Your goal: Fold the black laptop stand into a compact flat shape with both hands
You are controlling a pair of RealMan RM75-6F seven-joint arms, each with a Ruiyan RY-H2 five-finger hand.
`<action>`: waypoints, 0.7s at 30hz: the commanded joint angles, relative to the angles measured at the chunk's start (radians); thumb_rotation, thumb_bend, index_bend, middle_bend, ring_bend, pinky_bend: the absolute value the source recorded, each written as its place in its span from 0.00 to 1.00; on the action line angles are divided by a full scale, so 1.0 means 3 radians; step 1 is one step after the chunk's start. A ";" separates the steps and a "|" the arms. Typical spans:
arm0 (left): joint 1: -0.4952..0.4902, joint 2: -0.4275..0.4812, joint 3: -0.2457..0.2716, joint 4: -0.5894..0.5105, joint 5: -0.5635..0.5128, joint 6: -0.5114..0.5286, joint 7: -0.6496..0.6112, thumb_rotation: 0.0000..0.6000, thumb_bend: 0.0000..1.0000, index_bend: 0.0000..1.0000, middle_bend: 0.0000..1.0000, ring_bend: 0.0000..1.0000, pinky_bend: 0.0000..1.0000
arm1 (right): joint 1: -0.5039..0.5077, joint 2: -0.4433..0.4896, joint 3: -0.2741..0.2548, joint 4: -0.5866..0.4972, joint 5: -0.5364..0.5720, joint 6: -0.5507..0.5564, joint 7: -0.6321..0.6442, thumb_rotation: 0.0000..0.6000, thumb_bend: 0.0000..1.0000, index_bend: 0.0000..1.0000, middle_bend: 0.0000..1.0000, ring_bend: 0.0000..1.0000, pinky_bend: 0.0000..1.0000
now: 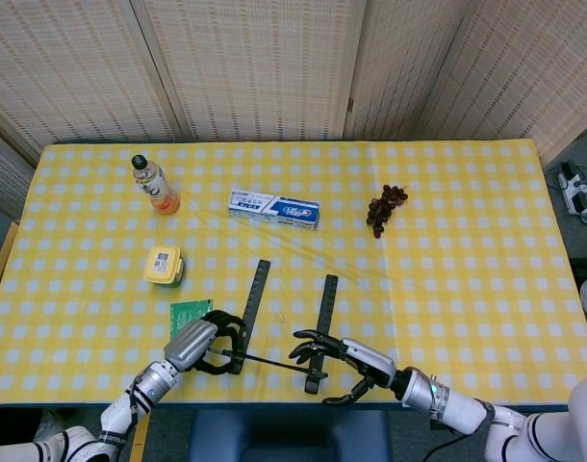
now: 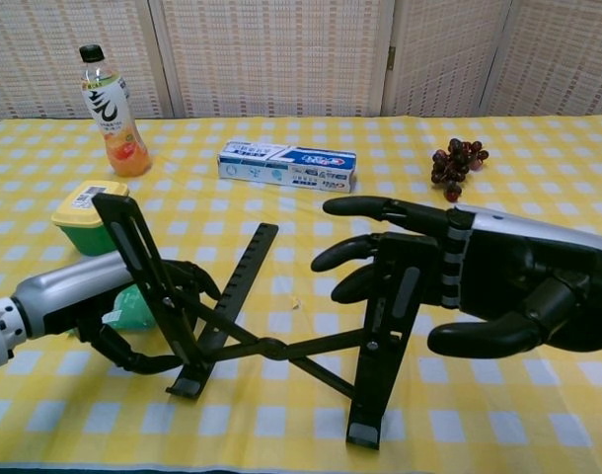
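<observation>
On the yellow checked table (image 1: 467, 241), the left hand (image 1: 199, 342) and right hand (image 1: 344, 358) grip the black laptop stand (image 1: 286, 327) near the front edge, with bottle (image 1: 154, 185), toothpaste box (image 1: 274, 208) and grapes (image 1: 384, 208) behind.

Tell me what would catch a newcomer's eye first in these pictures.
First, the black laptop stand, still spread open at the near edge of the yellow checked table, with a robot hand on each side: the left robot hand curled around its left upright, the right robot hand with fingers against the right one. Farther back lie a drink bottle, a toothpaste box and dark grapes.
</observation>
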 commanded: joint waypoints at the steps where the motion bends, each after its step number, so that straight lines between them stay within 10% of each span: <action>1: 0.0001 -0.0001 0.0002 -0.0003 0.0000 -0.0001 0.0000 1.00 0.32 0.58 0.29 0.22 0.17 | -0.0001 -0.0004 -0.0002 0.0004 -0.0001 -0.0003 0.0003 1.00 0.26 0.10 0.23 0.23 0.13; 21: 0.0026 -0.0027 0.0021 -0.0032 -0.0012 0.0006 0.0091 1.00 0.32 0.63 0.31 0.24 0.17 | -0.0016 -0.0013 -0.0019 0.0066 -0.0005 -0.0006 0.0049 1.00 0.26 0.10 0.23 0.23 0.13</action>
